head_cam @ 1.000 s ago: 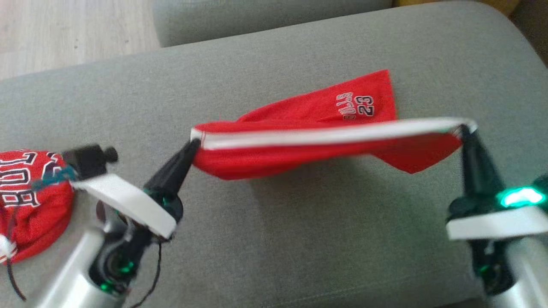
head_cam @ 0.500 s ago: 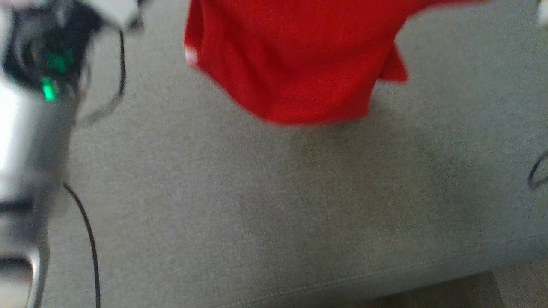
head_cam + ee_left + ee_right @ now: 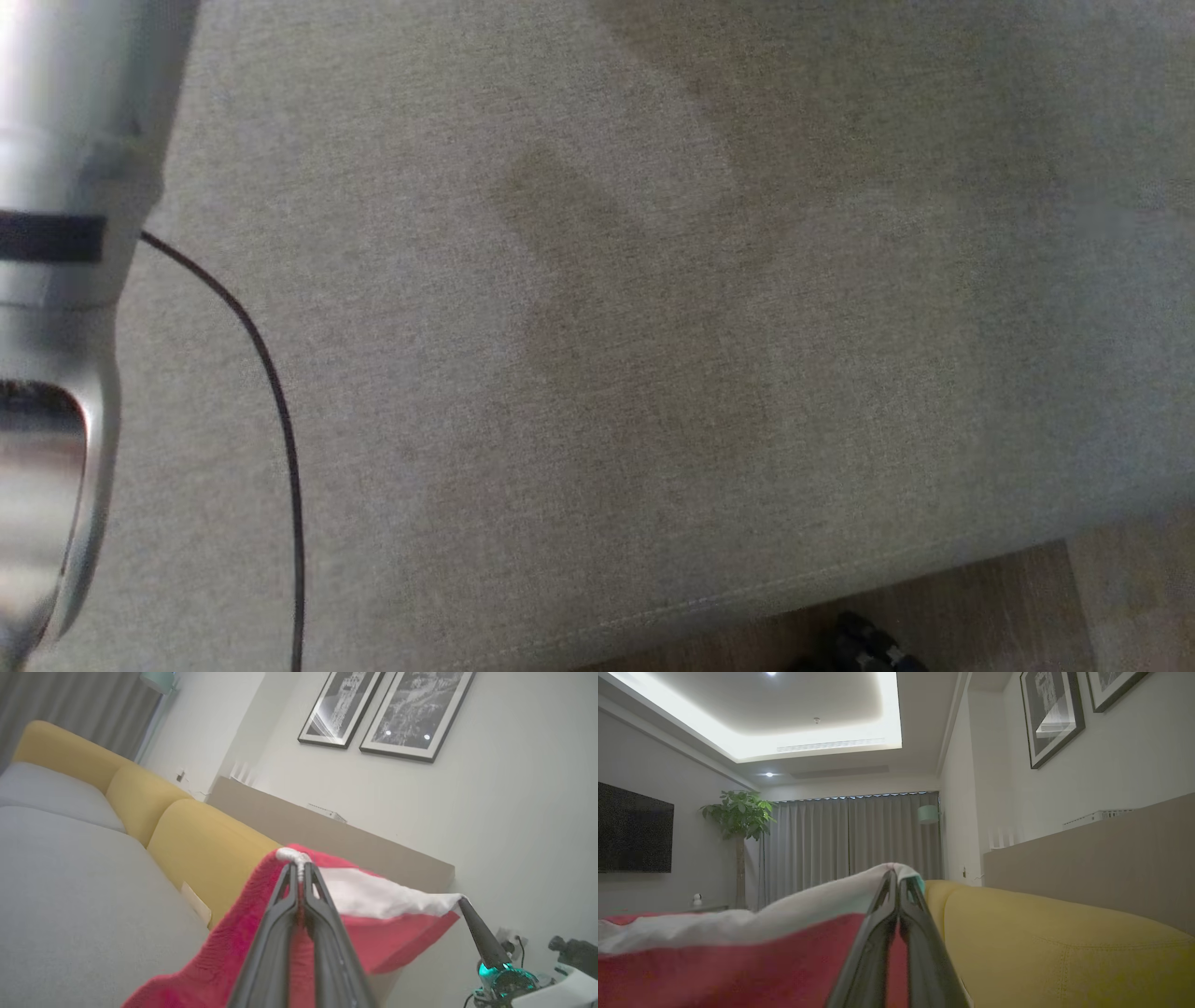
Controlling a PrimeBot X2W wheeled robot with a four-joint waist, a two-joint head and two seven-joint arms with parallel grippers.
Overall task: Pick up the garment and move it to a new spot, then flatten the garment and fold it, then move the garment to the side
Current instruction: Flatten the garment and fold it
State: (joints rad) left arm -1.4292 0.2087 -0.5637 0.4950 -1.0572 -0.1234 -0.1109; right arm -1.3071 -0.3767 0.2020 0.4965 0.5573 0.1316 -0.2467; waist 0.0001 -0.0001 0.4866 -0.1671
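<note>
We clamp the left gripper [image 3: 299, 867] on one end of the white band along the edge of the red garment [image 3: 406, 938]. The right gripper [image 3: 897, 873] is clamped on the opposite end, and both pairs of jaws are pressed together on the cloth. The garment hangs stretched between the two grippers, held up over the grey sofa seat [image 3: 653, 327] and near the yellow back cushions [image 3: 205, 849].

Grey sofa seat [image 3: 653, 327], yellow back cushions [image 3: 1041, 942], two framed pictures [image 3: 411, 714], grey curtains [image 3: 850, 840], potted plant [image 3: 738, 812], dark television [image 3: 630, 830]
</note>
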